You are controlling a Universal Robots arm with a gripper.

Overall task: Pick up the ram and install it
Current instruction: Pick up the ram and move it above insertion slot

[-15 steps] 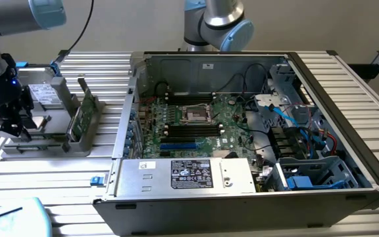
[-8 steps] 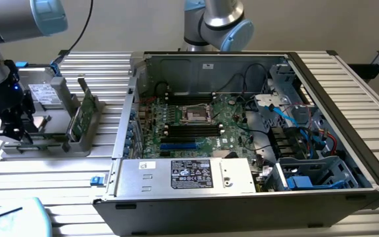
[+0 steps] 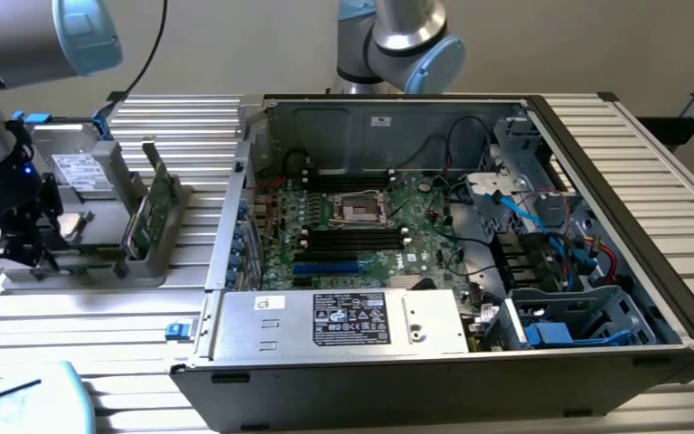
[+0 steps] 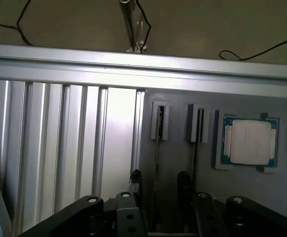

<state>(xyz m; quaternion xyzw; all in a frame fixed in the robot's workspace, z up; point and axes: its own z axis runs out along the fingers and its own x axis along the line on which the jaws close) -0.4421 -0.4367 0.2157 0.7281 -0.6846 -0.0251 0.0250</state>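
My gripper point(image 3: 19, 246) hangs over a grey parts holder point(image 3: 82, 262) at the exterior view's left, beside the open computer case. In the wrist view two thin boards stand on edge in slotted posts of that holder. The one I take for the ram point(image 4: 156, 148) runs between my two black fingers point(image 4: 135, 181), which stand apart on either side of it without touching it. The second thin board point(image 4: 195, 148) stands just outside the other finger. The gripper point(image 4: 159, 181) is open and holds nothing.
A square silver processor point(image 4: 249, 143) lies in the holder beyond the second board. A tall green card point(image 3: 154, 212) stands at the holder's case side. The case point(image 3: 672, 298) shows the motherboard's black memory slots point(image 3: 335, 240) and a power supply point(image 3: 341, 321). The table point(image 3: 82, 330) is ribbed aluminium.
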